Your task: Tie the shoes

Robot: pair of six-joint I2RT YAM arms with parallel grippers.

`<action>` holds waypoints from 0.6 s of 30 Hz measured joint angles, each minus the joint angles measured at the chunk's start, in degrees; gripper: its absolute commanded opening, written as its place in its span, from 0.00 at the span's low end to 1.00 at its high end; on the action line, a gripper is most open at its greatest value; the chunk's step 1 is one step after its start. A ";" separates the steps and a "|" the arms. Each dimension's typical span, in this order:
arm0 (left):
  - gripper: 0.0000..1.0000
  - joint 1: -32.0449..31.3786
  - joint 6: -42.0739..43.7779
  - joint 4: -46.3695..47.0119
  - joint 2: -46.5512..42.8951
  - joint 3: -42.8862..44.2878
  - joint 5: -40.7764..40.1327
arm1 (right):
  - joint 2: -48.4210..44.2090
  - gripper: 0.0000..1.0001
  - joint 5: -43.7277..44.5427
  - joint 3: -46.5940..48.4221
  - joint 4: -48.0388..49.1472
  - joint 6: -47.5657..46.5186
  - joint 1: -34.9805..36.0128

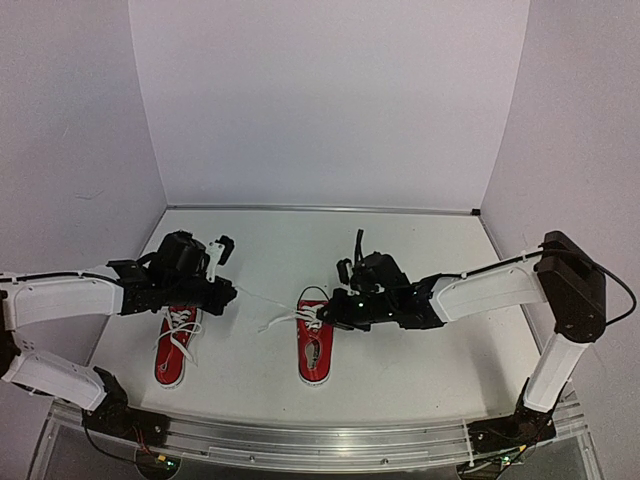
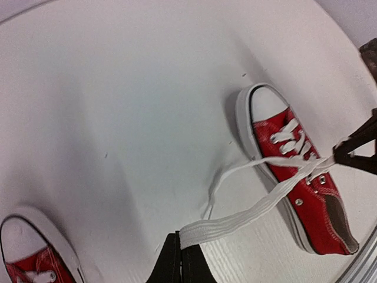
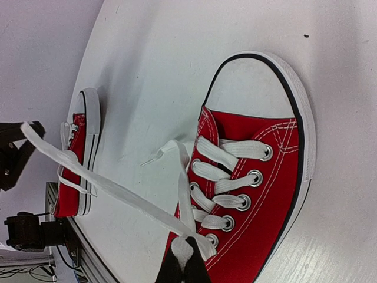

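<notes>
Centre sneaker [image 1: 315, 345] mid-table: eyelets laced, no knot or bow yet. Left gripper [image 2: 179, 244] clenched on white lace [image 2: 247, 209], drawn taut leftward. Right gripper [image 3: 185, 262] pinching lace strand [image 3: 182, 244] by top eyelets. Left-side sneaker [image 1: 172, 352]: laces loose. Judged: tying barely begun, both shoes left to do

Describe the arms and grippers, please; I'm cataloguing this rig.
The left arm and right arm: white shell links, black joint housings. A thin black cable loops beside the right arm's elbow. The left gripper and right gripper have slim black fingers.
</notes>
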 measured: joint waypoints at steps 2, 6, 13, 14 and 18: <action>0.00 -0.25 -2.67 -4.62 -0.01 -0.25 -2.05 | 0.00 0.00 0.10 0.00 -0.01 0.00 0.00; 0.00 -2.55 -7.30 -11.48 -1.03 -1.10 -4.85 | 0.00 0.00 0.31 0.02 0.01 0.03 0.00; 0.00 -13.34 -12.19 -16.50 -4.27 -2.82 -4.05 | 0.50 0.00 0.61 0.07 0.11 0.15 0.00; 0.00 -15.44 -11.67 -15.99 -4.97 -3.36 -2.55 | 0.71 0.00 0.63 0.07 0.11 0.15 0.00; 0.00 -22.86 -8.05 -12.25 -6.34 -4.24 7.10 | 0.87 0.00 0.65 0.10 0.13 0.13 0.00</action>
